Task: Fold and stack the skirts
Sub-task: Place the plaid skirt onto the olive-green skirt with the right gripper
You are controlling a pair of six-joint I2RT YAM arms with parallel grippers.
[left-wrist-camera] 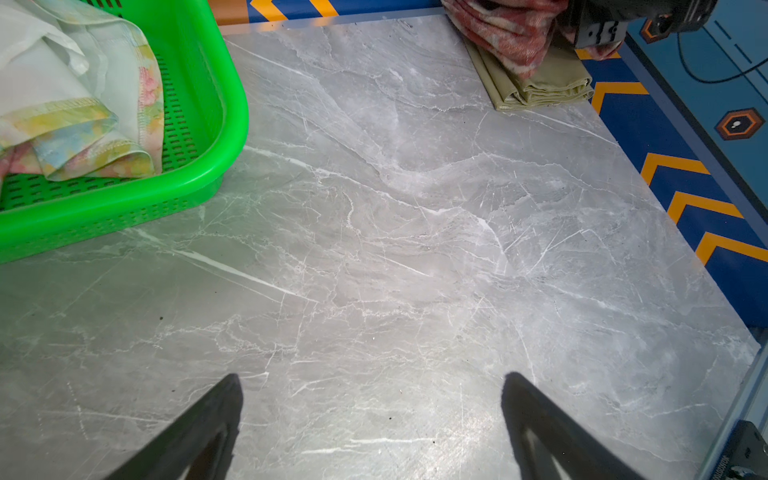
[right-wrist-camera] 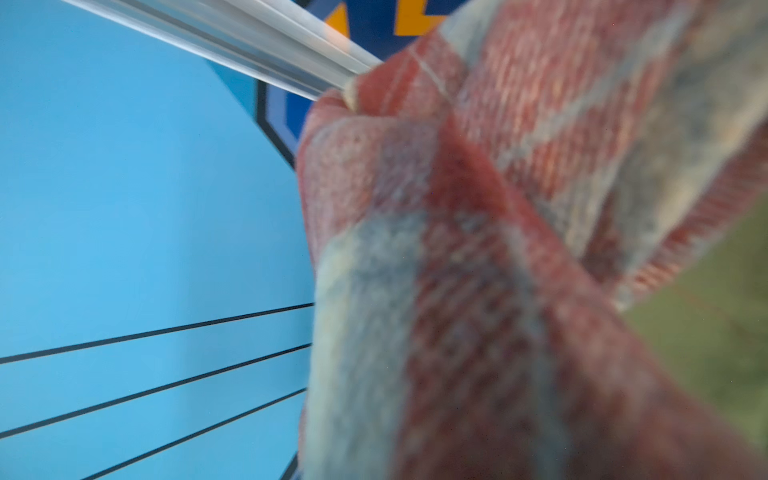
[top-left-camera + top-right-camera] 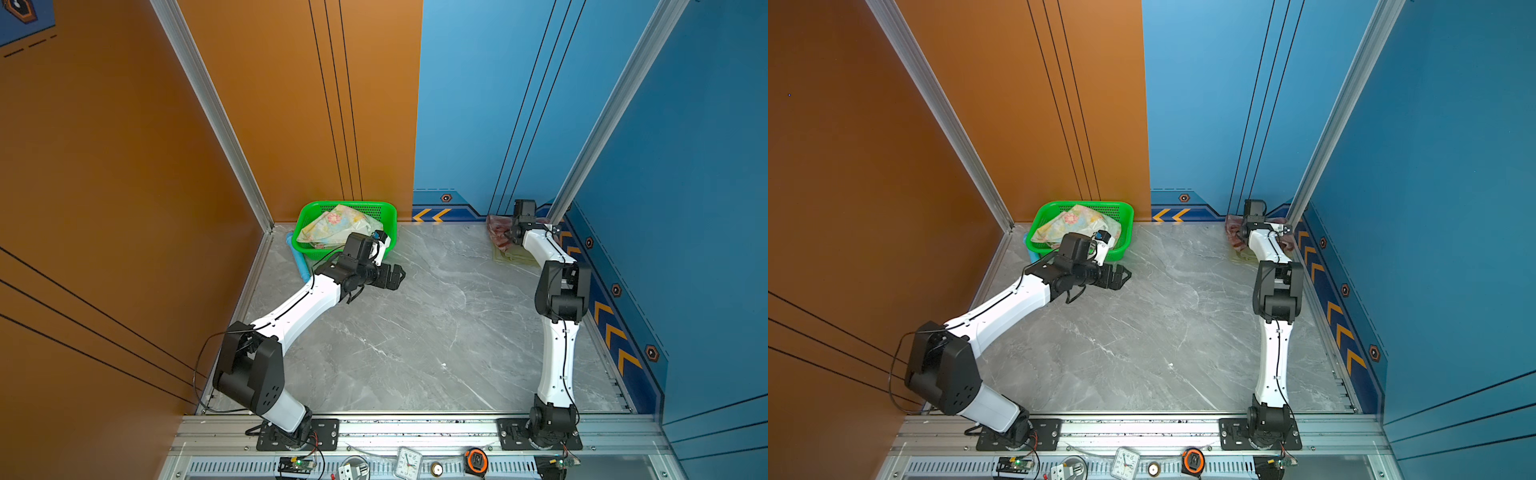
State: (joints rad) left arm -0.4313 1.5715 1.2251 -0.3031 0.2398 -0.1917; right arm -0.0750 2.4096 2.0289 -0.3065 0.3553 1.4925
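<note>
1. In both top views the right gripper is down in the far right corner, right on the plaid skirt. That one lies bunched on top of the folded olive skirt. The floral skirt is a crumpled heap in the green basket, far left. The left gripper hovers over bare table just in front of the basket. From up here the wrist hides the right gripper's jaws.

2. Left wrist view: the left gripper is spread wide with nothing between the jaws, only marble. Bonus you don't get from above is a side look at the pile. The olive skirt sits in neat flat layers, and the plaid skirt is lumpy on it, not squared up.

3. Right wrist view: blurry plaid skirt fills most of the shot, with a strip of olive skirt behind it and blue wall beside it. No jaws are in shot, so I honestly can't tell if it's pinching the cloth or has let go.

4. My read is that it's setting skirt two of three onto the stack. Next, the right arm has to get clear without dragging the plaid off, and maybe tidy it. Then the floral one comes out of the basket, and the left gripper is nearest and ready.
</note>
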